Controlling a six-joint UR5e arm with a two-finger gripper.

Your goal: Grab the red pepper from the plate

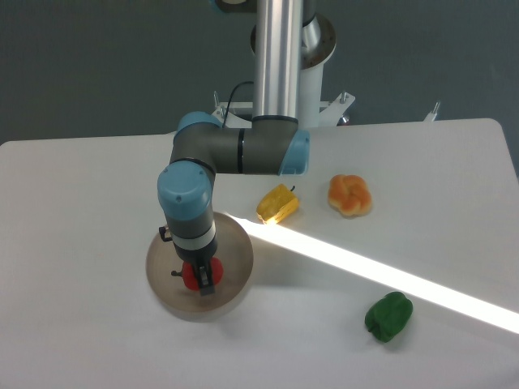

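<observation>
The red pepper [192,278] is small and glossy and sits in the middle of the round beige-grey plate [235,247] at the front left of the table. My gripper [201,280] comes straight down onto it, with dark fingers [205,279] on either side of the pepper. The wrist hides the top of the pepper and most of the fingers. The pepper seems to rest on the plate. I cannot tell whether the fingers press on it.
A yellow pepper [277,203] lies just behind the plate to the right. An orange bun-like thing [349,194] lies further right. A green pepper [388,316] lies at the front right. A bright strip of light crosses the white table [81,186].
</observation>
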